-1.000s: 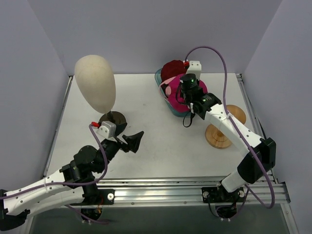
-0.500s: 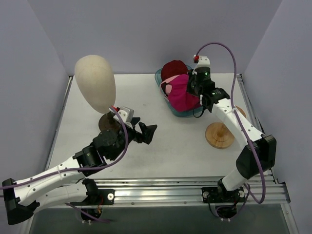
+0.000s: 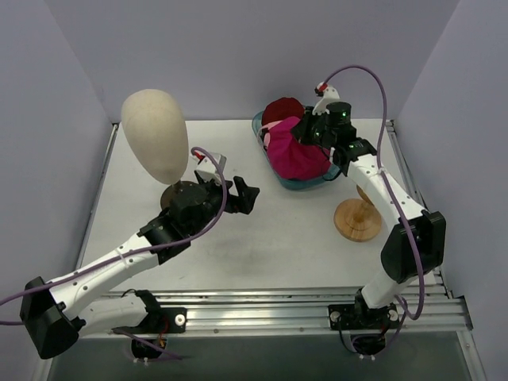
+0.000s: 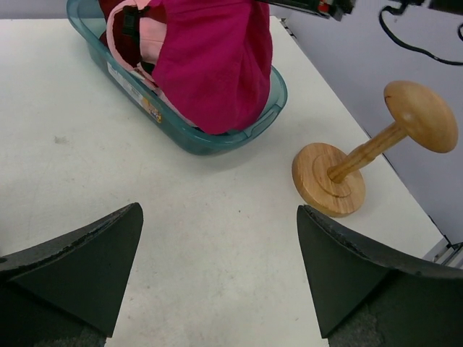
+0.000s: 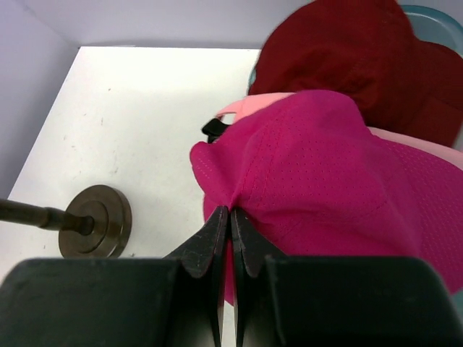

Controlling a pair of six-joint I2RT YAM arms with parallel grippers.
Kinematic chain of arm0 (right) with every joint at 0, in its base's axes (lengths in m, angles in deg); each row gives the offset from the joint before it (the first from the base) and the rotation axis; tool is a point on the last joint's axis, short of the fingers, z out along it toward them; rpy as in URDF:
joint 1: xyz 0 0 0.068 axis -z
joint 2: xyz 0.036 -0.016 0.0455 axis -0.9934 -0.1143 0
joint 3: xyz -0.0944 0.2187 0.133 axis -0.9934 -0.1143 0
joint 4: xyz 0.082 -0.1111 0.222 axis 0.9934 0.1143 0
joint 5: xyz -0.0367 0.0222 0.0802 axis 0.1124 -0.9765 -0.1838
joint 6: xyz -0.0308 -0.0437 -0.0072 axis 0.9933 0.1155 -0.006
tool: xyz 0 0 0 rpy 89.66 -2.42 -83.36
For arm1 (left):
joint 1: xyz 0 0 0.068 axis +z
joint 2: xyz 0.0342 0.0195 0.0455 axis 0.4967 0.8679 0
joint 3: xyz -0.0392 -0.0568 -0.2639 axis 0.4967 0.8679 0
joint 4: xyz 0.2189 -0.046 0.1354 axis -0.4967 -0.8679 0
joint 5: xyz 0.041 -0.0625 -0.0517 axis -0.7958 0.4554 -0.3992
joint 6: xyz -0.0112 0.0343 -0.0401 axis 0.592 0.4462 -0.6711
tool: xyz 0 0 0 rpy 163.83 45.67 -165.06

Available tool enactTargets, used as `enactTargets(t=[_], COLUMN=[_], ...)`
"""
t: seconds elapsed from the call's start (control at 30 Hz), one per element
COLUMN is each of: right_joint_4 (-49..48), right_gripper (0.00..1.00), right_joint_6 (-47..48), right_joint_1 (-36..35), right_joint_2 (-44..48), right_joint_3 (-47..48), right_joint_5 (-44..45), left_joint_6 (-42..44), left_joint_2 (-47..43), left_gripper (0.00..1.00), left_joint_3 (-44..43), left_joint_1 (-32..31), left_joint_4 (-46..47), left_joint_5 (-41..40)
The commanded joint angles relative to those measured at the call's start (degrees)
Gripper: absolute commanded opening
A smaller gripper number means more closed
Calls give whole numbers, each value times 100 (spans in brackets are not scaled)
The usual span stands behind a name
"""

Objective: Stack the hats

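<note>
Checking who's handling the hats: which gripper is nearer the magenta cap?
Right. The right gripper is shut on the magenta cap in the teal tray; the left gripper hangs open over the table, apart from it.

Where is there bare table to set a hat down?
Widest: table front-centre, between the left gripper and the wooden stand. Another strip between the head form and the teal tray. Crowded right rear: right gripper pinching the magenta cap over that tray.
</note>
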Motion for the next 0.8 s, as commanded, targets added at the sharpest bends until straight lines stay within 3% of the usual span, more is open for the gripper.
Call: enactTargets(t=[0.0,0.17,0.33,0.47,0.57,0.77], right_joint_4=[-670,-540,-601,-1293,-900,-1085], right_gripper=[0,0,0,0,0,0], right_joint_6=[-205,-145,-170,-504,-504,-979], right_joint_1=[311,594,664,673,760,1340], right_joint_2=[671,1032,585,506,313,768], right_joint_3=[-440,-487,-101,-162,206,-319], right_joint_5=[49,-152,-1223,-2066,-2086,-1761], left_joint_6=[-198,-198,-216,-181,-146,-163], left_joint_2=[302,707,1024,1112,1200,1621], left_gripper=[97,98,100,100,100,97], left_joint_3=[-394,-824,-1115,-1212,-1247,-1370], left_joint_1=[185,413,528,546,624,827], left_joint_4=[321,111,-30,-83,-135,-153], left_joint_5=[355,434,478,435,364,408])
